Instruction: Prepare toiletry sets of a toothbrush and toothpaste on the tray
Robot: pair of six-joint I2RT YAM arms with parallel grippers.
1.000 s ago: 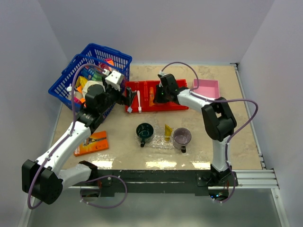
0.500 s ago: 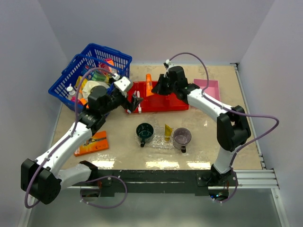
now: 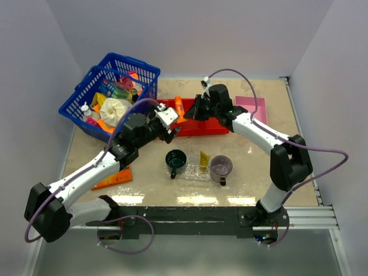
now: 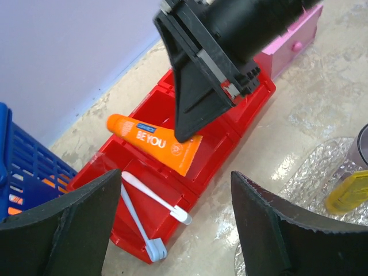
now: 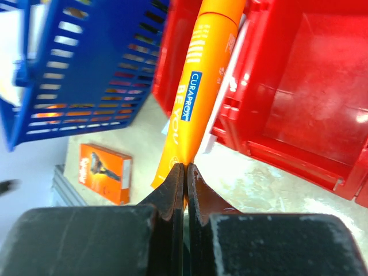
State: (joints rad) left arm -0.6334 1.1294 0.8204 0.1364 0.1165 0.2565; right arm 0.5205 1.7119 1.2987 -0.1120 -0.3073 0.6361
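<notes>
Right end effector [image 5: 185,167] clamped on tube [image 5: 198,86] above bin [image 3: 210,130], left end effector [image 4: 174,175] wide and empty near bin's front edge, bare worktop [image 3: 253,155] between bin and tray [image 4: 310,172].

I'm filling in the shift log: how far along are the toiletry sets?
Done: the yellow tube lies on the clear tray. In hand: the right gripper pinches the orange tube above the red bin, and the left gripper hangs open over the two white toothbrushes in it. Left: both toothbrushes and the orange tube have yet to reach the tray.
</notes>
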